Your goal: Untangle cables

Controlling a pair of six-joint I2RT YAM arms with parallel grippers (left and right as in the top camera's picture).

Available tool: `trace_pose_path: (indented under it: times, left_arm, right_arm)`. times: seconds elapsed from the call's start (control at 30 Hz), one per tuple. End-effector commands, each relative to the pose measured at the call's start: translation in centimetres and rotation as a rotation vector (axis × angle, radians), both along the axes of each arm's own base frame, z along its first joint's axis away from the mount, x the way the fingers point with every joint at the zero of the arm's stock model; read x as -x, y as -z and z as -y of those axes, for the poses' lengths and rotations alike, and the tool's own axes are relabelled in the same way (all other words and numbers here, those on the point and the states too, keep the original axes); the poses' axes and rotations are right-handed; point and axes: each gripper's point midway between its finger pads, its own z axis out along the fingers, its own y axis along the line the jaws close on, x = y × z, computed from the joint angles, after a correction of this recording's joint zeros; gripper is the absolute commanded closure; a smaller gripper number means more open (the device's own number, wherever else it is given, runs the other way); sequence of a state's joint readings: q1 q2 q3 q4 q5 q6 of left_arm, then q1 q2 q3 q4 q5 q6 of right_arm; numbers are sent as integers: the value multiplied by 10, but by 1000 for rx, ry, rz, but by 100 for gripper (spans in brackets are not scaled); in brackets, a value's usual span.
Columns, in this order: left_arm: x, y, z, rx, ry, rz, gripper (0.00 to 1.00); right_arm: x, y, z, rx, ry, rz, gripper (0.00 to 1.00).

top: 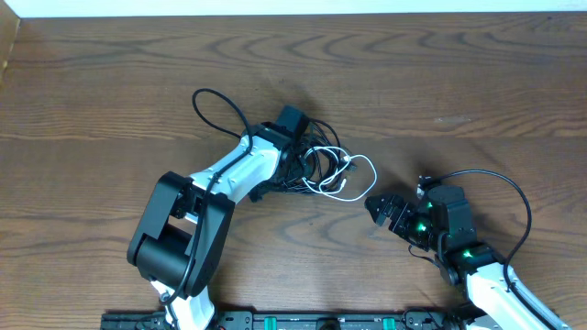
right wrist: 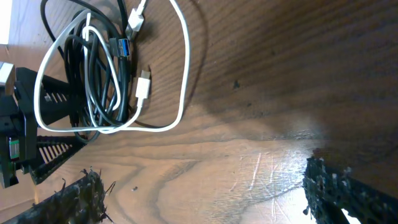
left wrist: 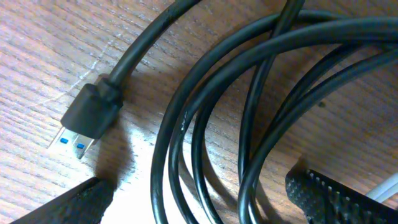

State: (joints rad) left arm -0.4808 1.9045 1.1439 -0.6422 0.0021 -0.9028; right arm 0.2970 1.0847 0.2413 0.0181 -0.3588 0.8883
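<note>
The cables (top: 321, 165) lie in a tangle at the table's middle: black coils with a white cord (top: 359, 174) looping out to the right. My left gripper (top: 305, 163) is down in the pile. In the left wrist view it (left wrist: 199, 208) stands open, and several black cable strands (left wrist: 186, 124) run between its fingers (left wrist: 329, 199) unclamped. A black USB plug (left wrist: 90, 112) with a blue insert lies to the left. My right gripper (top: 381, 209) is open and empty just right of the pile. Its wrist view shows the gripper (right wrist: 205, 199) over bare wood, the tangle (right wrist: 93, 68) and a white plug (right wrist: 143, 84) beyond.
A thicker black arm cord (top: 215, 105) loops left of the pile. Another one (top: 514, 192) arcs over the right arm. The table's far edge (top: 293, 13) meets a white wall. A black rail (top: 275, 321) runs along the near edge.
</note>
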Motion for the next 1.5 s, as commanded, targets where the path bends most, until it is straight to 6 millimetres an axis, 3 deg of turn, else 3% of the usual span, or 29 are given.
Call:
trace_pose_path:
  times: [0.0,0.03,0.1,0.13,0.23,0.37,0.57,0.67,0.77,1.0,1.2,1.37,1.47]
  left_arm:
    - [29,44,5,40,-10,-139,17]
    - [29,44,5,40,-10,-138,35]
    - [29,44,4,35,-8,-136,89]
    - [28,44,3,30,0,-131,92]
    - [22,36,0,28,16,-102,92]
    - [7,3,3,63,53,-5,93]
    - [-16,-78,14,122,270,249,92]
    - [-20,-111,17,142,320,353,92]
    - [-22,-140,21,185,325,438,93]
    - [-22,-188,31,271,378,581,93]
    - [-16,-204,42,348,408,615,92]
    - [-10,-208,53,419,441,602,92]
    - [-6,-213,62,472,466,601,92]
  right_arm:
    - [-1,-1,-2,3,-2,1,1]
    - [-1,-1,-2,3,-2,1,1]
    - [-1,-1,-2,3,-2,1,1]
    - [-1,-1,-2,3,-2,1,1]
    - [1,-2,-5,-14,-19,-3,1]
    - [5,-15,-22,-101,-95,14,1]
    - [-10,-87,-59,-312,-286,302,7]
    - [-18,-122,-62,-362,-319,458,9]
    - [-23,-138,-59,-407,-294,494,11]
    - [-23,-124,-57,-402,-264,418,17]
    - [-22,-94,-49,-354,-190,285,21]
    - [-27,-90,-46,-386,-90,210,28]
    - [-32,-86,-42,-365,-40,209,37]
